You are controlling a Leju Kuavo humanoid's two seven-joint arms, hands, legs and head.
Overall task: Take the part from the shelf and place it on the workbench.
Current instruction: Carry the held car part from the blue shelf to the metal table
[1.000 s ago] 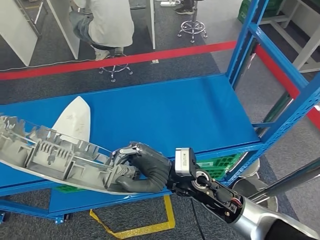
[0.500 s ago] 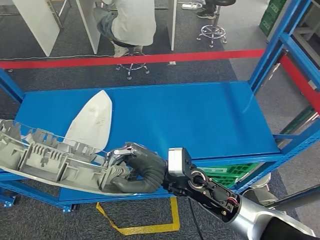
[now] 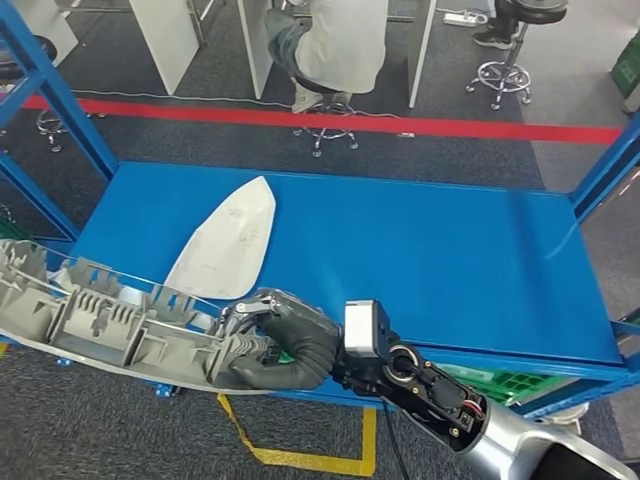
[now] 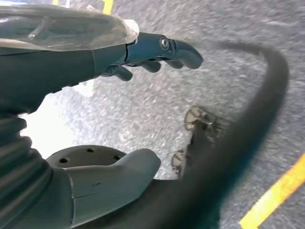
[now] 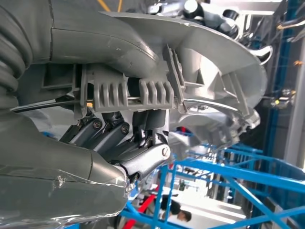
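A long grey ribbed plastic part [image 3: 106, 320] stretches toward the left along the front edge of the blue shelf board [image 3: 423, 250], lifted off the board. My right hand [image 3: 290, 340] grips its right end, fingers wrapped over the ribs. The right wrist view shows the same part [image 5: 201, 62] close up, with the dark fingers [image 5: 118, 138] curled under a ribbed flange. My left hand [image 4: 72, 67] hangs over grey floor with its fingers spread and nothing in it.
A white teardrop-shaped panel [image 3: 226, 240] lies on the shelf board's left half. Blue uprights [image 3: 72, 110] flank the shelf. Behind a red floor line [image 3: 453, 127] a person [image 3: 340, 50] sits on a stool at white tables. A green crate [image 3: 521, 383] sits below; yellow floor tape [image 3: 302, 458] is underfoot.
The camera has swung to the left, so the shelf and floor have slid right in the picture. My right hand keeps the same hold on the grey part.
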